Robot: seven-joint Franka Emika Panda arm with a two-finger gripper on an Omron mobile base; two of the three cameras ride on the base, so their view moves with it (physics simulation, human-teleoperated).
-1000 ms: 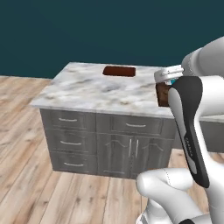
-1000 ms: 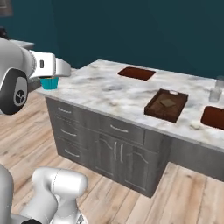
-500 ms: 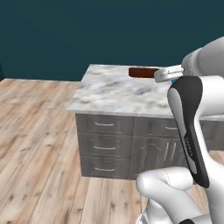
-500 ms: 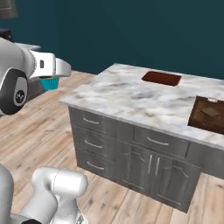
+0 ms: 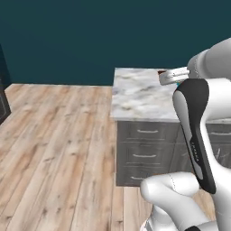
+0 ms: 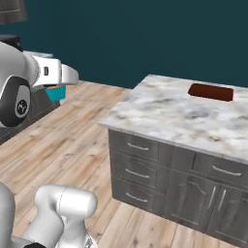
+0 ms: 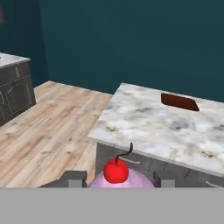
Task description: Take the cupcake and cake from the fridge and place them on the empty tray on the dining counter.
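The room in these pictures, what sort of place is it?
Most likely a home kitchen, computer-drawn. A marble-topped island counter with grey drawers stands on a wooden plank floor, a dark tray lies on it, and the robot's gripper holds a cherry-topped cupcake.

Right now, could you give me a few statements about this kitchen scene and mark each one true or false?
1. The claw holds the cupcake. True.
2. The cupcake has a cherry on top. True.
3. The cupcake already sits on the tray. False: it is in the claw, out over the wooden floor, short of the counter.
4. The tray lies on the marble counter. True.
5. The cake is on the tray. False: the tray has nothing on it.
6. The floor is tiled white. False: it is wooden planks.
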